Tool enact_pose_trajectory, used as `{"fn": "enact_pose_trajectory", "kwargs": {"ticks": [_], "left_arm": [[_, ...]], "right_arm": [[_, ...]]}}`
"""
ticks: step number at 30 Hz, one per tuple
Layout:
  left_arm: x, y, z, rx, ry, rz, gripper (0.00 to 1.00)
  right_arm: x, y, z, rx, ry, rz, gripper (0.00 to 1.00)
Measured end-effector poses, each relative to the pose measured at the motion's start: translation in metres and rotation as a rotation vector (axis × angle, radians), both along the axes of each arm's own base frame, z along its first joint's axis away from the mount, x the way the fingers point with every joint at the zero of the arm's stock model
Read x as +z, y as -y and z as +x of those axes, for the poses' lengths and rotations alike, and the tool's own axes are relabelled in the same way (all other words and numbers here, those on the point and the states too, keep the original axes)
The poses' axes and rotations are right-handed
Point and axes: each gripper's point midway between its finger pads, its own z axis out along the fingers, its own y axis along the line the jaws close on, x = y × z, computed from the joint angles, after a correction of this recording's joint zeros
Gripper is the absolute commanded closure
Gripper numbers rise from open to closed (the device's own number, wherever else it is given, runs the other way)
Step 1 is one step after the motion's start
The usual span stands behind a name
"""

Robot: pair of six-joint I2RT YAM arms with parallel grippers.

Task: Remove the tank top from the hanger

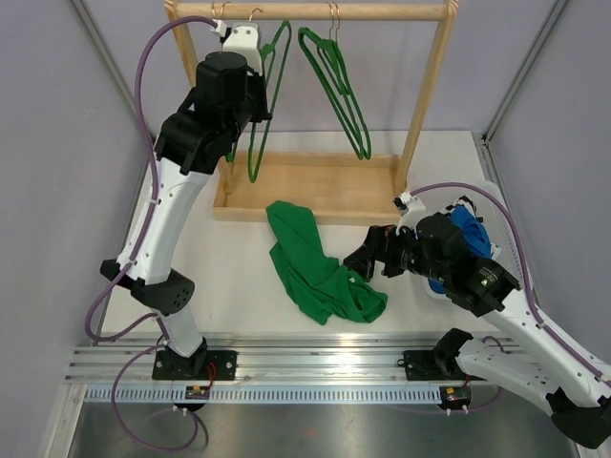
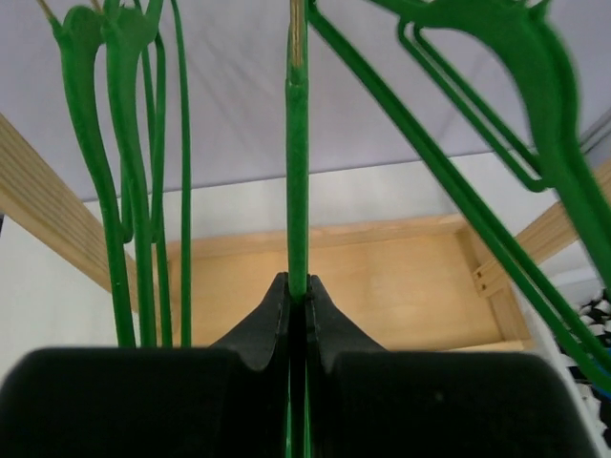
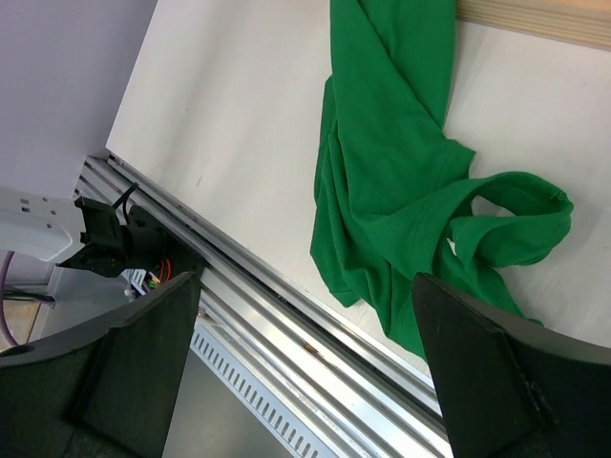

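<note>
The left arm [image 1: 167,205] stands tall. It goes up from its base, bends, and reaches to the wooden rack [image 1: 431,95] at the back of the table [image 1: 220,277]. Its wrist is high, near the rack's top bar [image 1: 382,11]. The left gripper [image 2: 298,291] is pinched tight on a thin green hanger [image 2: 298,172]. In the left wrist view its two black fingers [image 2: 267,329] press on the hanger's bar from both sides, and the bar runs straight up between them. Other hangers [image 2: 134,191] hang just beside it (some on each side).

The right arm [image 1: 516,315] is low and bent. It leans in from the right, and its wrist points left toward the middle of the table. The right gripper [image 3: 305,286] is wide open and holds nothing. Its pads [image 3: 143,363] stand far apart over the near part of the table, and the tank top [image 3: 401,191] shows between them in the right wrist view.

The tank top is green and it is off the hanger. It lies in a crumpled strip on the table, in front of the rack's wooden base [image 1: 315,186]. Its far end reaches the base's front edge. Its near end is just beside the right gripper, but the pictures do not show if they touch. A blue cloth [image 1: 473,229] lies behind the right arm, partly hidden.
</note>
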Motion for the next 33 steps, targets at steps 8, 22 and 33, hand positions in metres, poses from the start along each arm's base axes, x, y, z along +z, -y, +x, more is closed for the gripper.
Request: {"fn": "enact_pose_trajectory", "kwargs": {"ticks": [8,22,33], "left_arm": [[0.0,-0.015,0.052,0.071,0.07,0.016,1.0],[-0.042,-0.035,0.103,0.149,0.019,0.048,0.84],[0.003,-0.04,0.047,0.08,0.067,-0.065,0.12]], "right_arm": [[-0.006,0.004,-0.005,0.0,-0.005,-0.004,0.0],[-0.022,-0.002,-0.005,0.026,-0.047,-0.026,0.0],[-0.064,-0.03,0.021,0.054,-0.123,-0.102,0.01]]}}
